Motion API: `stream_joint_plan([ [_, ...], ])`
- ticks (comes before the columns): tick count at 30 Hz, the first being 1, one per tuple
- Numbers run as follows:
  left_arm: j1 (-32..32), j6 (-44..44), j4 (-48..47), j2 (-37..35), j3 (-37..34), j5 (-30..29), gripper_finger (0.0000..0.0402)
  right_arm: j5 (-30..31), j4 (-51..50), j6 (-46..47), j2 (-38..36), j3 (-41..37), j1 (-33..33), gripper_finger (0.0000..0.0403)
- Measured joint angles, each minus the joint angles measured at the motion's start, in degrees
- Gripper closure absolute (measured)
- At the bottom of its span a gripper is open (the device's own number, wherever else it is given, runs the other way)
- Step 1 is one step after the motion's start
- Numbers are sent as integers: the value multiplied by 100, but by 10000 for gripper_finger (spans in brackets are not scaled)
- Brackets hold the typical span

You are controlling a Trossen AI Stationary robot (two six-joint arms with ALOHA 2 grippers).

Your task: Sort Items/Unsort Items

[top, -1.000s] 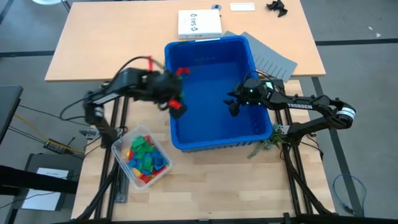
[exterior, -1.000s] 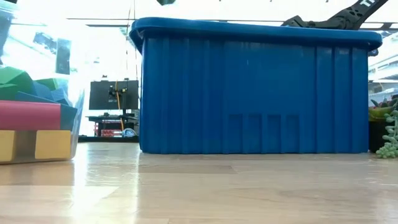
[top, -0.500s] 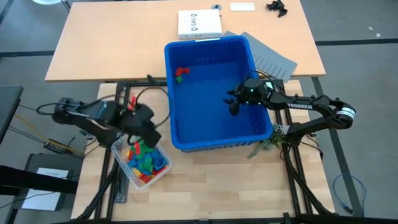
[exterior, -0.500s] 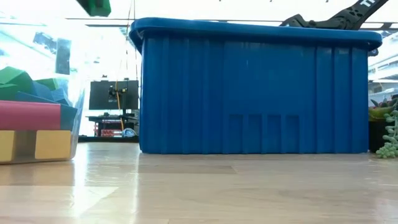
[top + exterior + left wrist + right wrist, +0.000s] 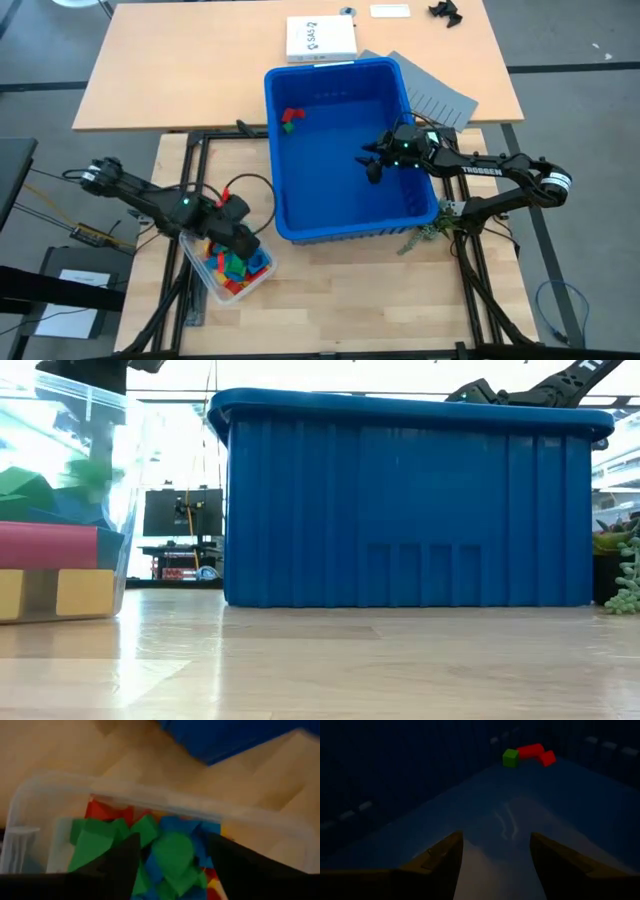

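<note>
small red, green, blue, yellow toy blocks (image 5: 172, 855) heaped beneath the open, empty left gripper (image 5: 170, 862)

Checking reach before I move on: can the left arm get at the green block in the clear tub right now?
Probably yes. The left tool hangs open just above the clear tub, and the green block lies on top of the pile between its fingers, with nothing covering it.

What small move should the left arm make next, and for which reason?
Probably lower the left gripper a little and close on the green block between its open jaws. It hovers over the clear container of blocks, holding nothing, and the blue bin has only a few blocks so far.
</note>
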Motion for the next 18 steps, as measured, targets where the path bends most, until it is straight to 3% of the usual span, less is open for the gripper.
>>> stream_joint_plan([
  [4, 135, 28, -336, -3, 138, 429, 122, -11, -22, -148, 0, 0, 39, 174],
  [7, 276, 52, -485, -89, 618, 405, 106, -11, -31, -195, 0, 0, 43, 174],
  [13, 717, 891, -268, -107, 1862, -1006, 102, -13, -31, -200, 0, 0, 43, 174],
  [15, 932, 1588, 115, -83, 2140, -1535, 102, -13, -31, -203, 0, 0, 43, 174],
  [18, 1383, 2895, 935, -6, 2338, -1743, 102, -13, -31, -205, 0, 0, 43, 174],
])
